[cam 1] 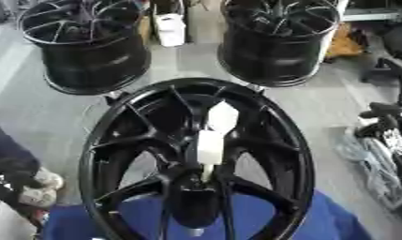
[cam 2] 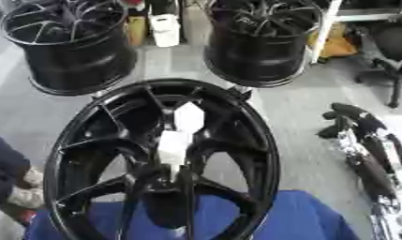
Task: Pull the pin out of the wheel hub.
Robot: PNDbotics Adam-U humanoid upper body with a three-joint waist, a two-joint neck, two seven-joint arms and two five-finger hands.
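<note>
White pin [cam 1: 210, 145] stands in the centre of the black wheel hub [cam 1: 122, 140] — seemingly light, rigid, best gripped at its upper faceted head — right hand [cam 2: 351, 123] beside the rim, finger state indiscernible.

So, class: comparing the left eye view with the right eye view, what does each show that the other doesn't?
Only the left eye view: little of its own, just more of the light shoes by the left edge; here the right hand is cut by the right edge.
Only the right eye view: the right hand shown well inside the picture, beside the wheel, and more of the white slanted bar at the top right.
Both: the near wheel with the white pin in its hub, resting on a blue cloth, and two far wheels.
</note>
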